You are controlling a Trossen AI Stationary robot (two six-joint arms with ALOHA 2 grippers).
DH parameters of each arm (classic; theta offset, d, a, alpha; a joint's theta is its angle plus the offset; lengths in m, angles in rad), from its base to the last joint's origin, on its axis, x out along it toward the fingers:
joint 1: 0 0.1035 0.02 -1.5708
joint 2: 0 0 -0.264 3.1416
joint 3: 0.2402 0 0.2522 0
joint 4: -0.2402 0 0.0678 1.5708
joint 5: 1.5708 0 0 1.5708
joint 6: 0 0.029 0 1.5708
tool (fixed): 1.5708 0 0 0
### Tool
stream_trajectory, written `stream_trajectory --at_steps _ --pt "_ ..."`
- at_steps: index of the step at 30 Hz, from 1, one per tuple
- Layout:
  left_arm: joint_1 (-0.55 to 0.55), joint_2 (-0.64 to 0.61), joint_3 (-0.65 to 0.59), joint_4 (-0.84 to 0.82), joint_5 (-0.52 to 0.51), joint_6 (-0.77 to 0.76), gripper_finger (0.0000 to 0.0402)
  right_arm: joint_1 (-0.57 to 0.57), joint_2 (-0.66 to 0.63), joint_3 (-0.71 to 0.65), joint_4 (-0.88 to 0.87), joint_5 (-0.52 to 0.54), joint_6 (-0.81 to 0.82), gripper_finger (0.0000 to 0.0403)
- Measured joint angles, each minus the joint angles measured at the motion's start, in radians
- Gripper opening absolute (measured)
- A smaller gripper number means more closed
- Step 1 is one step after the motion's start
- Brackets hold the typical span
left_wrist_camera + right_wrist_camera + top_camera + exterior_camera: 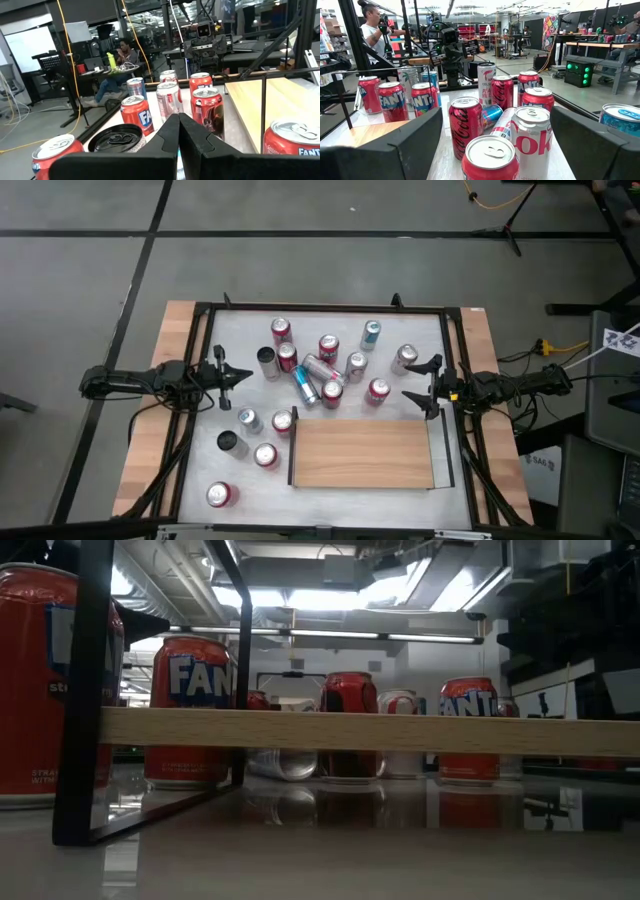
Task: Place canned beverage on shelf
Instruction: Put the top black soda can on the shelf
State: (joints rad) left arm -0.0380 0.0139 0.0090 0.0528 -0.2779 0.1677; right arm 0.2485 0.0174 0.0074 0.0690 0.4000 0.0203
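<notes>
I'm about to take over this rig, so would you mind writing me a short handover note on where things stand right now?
Left gripper: shut, empty, waiting at the table's left edge.
Right gripper: open, empty, at the right edge beside the shelf's far right corner.
Shelf: sits at the near middle of the table, with no can on top.
Cans: about fifteen scattered beyond and left of the shelf; most upright, two lying down in the middle.
Done: nothing placed yet.
Left: pick up a can and set it on the shelf; the red can nearest the right gripper looks easiest.
</notes>
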Motion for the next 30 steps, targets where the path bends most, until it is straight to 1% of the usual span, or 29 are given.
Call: stream_trajectory --at_steps 14,19,23,26,30 --pt "0.0 0.0 0.0 0.042 0.002 -0.004 0.0 0.0 0.0 0.0 0.004 0.0 0.0 0.0358" --pt "0.0 0.0 0.0 0.1 0.003 -0.004 0.0 0.0 0.0 0.0 0.012 0.0 0.0 0.0358" --pt "0.0 0.0 0.0 0.144 0.005 -0.051 0.0001 0.0 0.0 0.0 0.013 0.0 0.0 0.0358" --pt "0.0 0.0 0.0 0.147 0.006 -0.103 0.0016 0.0 0.0 -0.001 0.014 0.0 0.0 0.0358" --pt "0.0 0.0 0.0 0.148 -0.007 -0.157 0.0066 0.0 0.0 -0.001 0.015 0.0 0.0 0.0358"
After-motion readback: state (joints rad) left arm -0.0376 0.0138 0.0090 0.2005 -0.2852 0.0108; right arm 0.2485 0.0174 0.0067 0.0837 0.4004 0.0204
